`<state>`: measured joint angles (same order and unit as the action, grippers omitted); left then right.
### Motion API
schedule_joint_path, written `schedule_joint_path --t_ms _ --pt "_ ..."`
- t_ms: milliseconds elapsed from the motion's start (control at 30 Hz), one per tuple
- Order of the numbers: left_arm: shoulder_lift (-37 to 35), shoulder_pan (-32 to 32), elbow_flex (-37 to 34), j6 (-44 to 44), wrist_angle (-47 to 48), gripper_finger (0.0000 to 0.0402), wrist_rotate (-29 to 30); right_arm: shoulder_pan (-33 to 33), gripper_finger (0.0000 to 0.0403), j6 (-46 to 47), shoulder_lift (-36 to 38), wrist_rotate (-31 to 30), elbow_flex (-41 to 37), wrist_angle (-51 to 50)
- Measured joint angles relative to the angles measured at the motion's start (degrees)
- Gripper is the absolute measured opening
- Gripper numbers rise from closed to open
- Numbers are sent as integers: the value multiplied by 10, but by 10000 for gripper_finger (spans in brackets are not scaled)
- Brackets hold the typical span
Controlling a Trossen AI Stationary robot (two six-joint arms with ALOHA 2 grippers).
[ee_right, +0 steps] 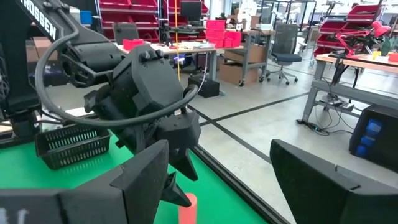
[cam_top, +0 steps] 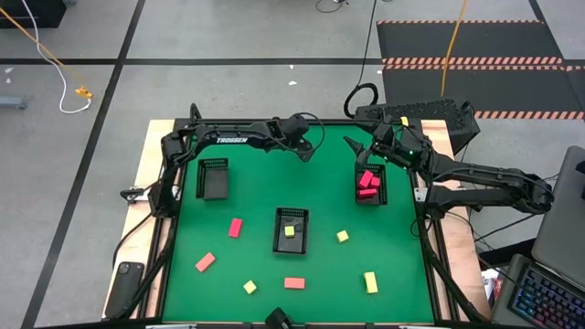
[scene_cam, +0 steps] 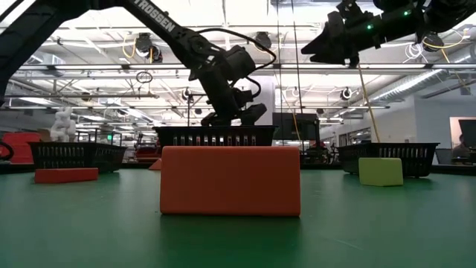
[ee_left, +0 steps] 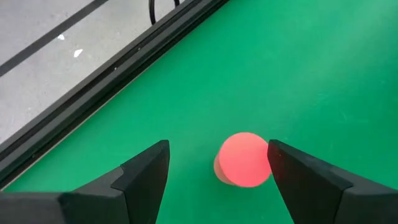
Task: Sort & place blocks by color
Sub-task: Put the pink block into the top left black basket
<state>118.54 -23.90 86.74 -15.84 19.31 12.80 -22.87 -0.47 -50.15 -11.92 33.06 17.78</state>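
Pink-red cylinder stands upright on the green table near its far edge, seen end-on in the left wrist view. It sits between the left gripper fingers, closer to one finger than the other; whether it touches that finger cannot be told. Jaws wide apart, nothing held. In the right wrist view the same cylinder shows below the left gripper's tip.

Right gripper hangs in the air over the far right of the table, above the far end of the right tray; fingers spread, empty. That tray holds pink-red blocks.

Centre tray holds a pale yellow block. Left tray: no block visible.

Loose blocks on the near half: pink-red oblong block, salmon bars and, yellow pieces.
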Motion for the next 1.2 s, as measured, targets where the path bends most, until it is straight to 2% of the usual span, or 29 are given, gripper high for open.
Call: schedule_joint_path --t_ms 1200 --pt "8 4 0 7 -22 273 -35 0 274 1 0 1 0 8"
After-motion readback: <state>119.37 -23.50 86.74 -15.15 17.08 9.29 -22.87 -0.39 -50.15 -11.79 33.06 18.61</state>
